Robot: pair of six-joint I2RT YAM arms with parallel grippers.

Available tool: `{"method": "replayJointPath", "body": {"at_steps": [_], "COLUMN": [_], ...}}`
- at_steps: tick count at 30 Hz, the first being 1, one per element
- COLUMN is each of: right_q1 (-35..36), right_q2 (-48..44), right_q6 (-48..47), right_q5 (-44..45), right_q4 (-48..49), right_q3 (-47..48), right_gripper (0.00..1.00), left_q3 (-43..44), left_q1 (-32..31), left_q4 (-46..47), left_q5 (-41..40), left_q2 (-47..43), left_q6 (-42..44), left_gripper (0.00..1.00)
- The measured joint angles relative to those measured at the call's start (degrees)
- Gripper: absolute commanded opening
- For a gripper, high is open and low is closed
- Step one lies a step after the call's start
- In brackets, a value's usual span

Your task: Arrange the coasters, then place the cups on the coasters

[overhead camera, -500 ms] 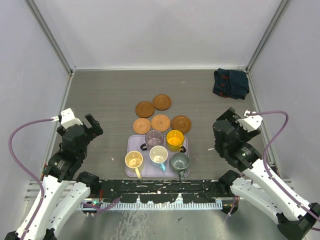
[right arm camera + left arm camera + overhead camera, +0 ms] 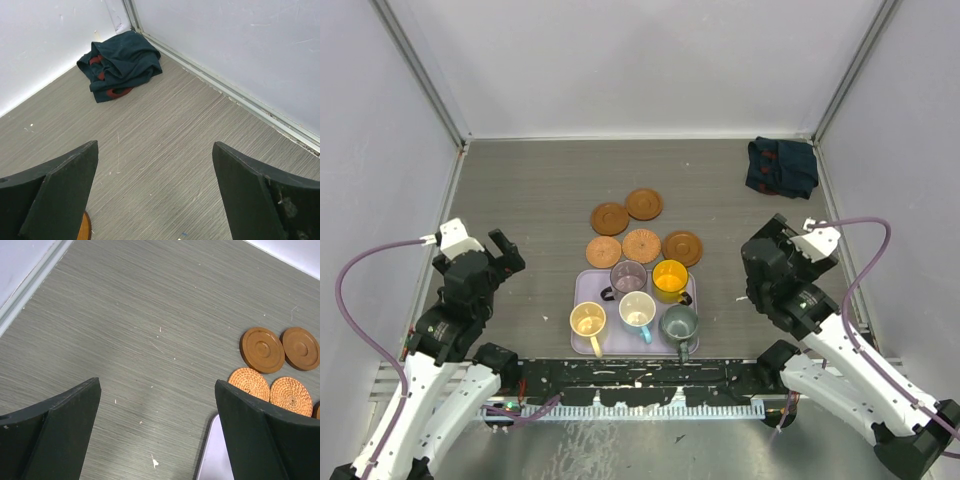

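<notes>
Five flat round brown coasters are laid close together in a loose cluster, two behind and three in front. Five small cups are stood upright on a lavender tray just beside them, on the near side.

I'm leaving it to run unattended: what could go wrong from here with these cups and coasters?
1. The cups stand packed together on the lavender tray. Reaching in beside one may well knock its neighbour or catch a handle.
2. The coasters lie close together, some apparently touching, so sliding one could drag another along.
3. They lie flat on the table, so a grasp might slip off.
</notes>
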Motion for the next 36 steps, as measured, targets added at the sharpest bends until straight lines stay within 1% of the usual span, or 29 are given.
{"method": "replayJointPath", "body": {"at_steps": [9,16,20,22,27,29,30,31,32,34,36], "right_q1": [0.0,0.0,-0.8,-2.3,-8.1,-9.8,-10.3,-10.9,-11.1,-11.4,-11.4], "right_q2": [2.3,6.7,9.0,10.9,21.2,26.1,28.3,30.9,33.0,38.0,41.5], "right_q6": [-1.5,-6.8,-11.5,-13.5,-15.6,-16.3,-16.7,-16.9,-17.2,-18.1,-18.5], "right_q5": [-2.5,-7.9,-13.4,-17.7,-29.5,-33.7,-35.3,-37.0,-38.2,-41.4,-43.5], "right_q4": [0.5,4.9,10.6,13.0,16.8,17.6,17.9,17.9,18.1,18.3,18.6], "right_q3": [0.0,0.0,0.1,0.6,6.2,8.9,10.1,11.6,12.8,16.0,18.2], "right_gripper": [1.0,1.0,1.0,1.0,0.99,0.93,0.85,0.75,0.63,0.5,0.42], "left_q3": [-0.2,-1.2,-1.6,-1.6,-0.4,1.6,2.9,4.5,5.6,8.3,10.2], "left_q1": [0.0,0.0,0.0,0.0,0.0,0.0,0.0,0.0,0.0,0.0,0.1], "left_q4": [0.9,4.7,8.7,11.0,15.1,16.2,16.7,17.4,18.0,19.6,21.3], "left_q5": [0.9,3.7,5.2,6.2,8.5,9.3,9.7,10.1,10.4,11.0,11.5], "left_q2": [1.7,8.7,13.0,15.8,25.8,31.3,34.1,37.3,39.4,44.1,47.5], "left_q6": [0.0,-0.2,-0.1,0.1,0.3,0.6,0.9,1.2,1.4,1.8,2.1], "left_gripper": [0.98,0.98,0.98,0.98,0.98,0.98,0.98,0.98,0.98,0.98,0.98]}}
